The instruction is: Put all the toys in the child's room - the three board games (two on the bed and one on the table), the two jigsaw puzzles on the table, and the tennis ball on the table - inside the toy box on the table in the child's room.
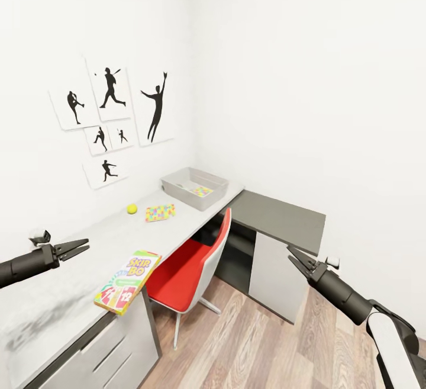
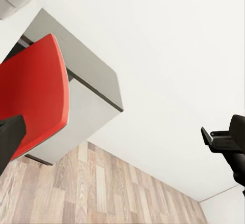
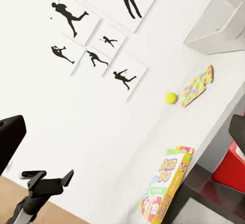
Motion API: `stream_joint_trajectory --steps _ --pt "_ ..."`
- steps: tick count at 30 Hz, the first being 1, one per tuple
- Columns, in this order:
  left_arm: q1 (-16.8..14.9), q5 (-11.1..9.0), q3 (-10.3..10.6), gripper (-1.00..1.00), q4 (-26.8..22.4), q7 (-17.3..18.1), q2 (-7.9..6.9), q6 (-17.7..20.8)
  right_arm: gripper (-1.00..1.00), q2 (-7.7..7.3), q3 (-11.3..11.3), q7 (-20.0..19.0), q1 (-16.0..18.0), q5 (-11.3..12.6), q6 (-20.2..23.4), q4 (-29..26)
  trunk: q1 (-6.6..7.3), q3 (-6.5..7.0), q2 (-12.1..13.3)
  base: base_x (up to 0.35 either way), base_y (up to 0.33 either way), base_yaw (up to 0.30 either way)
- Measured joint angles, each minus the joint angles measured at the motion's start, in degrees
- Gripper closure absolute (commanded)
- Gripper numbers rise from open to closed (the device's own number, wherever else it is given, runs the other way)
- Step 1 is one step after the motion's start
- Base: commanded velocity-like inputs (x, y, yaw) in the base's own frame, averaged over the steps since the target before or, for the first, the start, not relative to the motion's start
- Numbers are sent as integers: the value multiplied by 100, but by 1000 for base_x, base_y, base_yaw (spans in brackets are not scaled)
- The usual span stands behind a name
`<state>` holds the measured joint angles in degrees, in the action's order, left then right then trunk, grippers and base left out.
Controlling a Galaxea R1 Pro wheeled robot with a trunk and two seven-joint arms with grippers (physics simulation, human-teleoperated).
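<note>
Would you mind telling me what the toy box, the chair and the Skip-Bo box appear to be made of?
Toy box: probably matte grey plastic, given its thin flared walls and rolled rim. Chair: glossy red moulded shell, likely plastic, on thin pale legs. Skip-Bo box: seemingly printed cardboard, flat with sharp edges. As a render, none is certain.

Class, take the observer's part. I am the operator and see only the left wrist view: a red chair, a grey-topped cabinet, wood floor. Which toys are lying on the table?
Observer: In the head view, a Skip-Bo board game lies near the front edge of the table, above the drawers.
Operator: Anything further along?
Observer: A tennis ball sits beside a jigsaw puzzle, not touching it.
Operator: And the toy box?
Observer: The toy box stands at the table's far end, with a second puzzle lying inside it.
</note>
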<state>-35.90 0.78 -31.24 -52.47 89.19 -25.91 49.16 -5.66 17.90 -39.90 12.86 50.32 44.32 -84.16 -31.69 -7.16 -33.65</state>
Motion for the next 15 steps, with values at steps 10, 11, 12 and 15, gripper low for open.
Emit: stream_joint_trajectory --steps 10,11,12,15 --pt "17 21 14 -100 305 -8 101 -77 -100 186 14 22 0 -89 -20 122 0 0 0 0 0 0" --pt "17 21 15 -100 320 -8 101 -78 -100 186 14 22 0 -91 -20 153 0 0 0 0 0 0" --pt "17 22 15 -100 325 -8 102 -79 -100 190 14 23 0 -94 -20 174 0 0 0 0 -14 0" --pt "18 24 22 -100 335 -8 110 -81 -100 200 14 24 0 -99 -20 202 -1 0 0 -85 -163 0"
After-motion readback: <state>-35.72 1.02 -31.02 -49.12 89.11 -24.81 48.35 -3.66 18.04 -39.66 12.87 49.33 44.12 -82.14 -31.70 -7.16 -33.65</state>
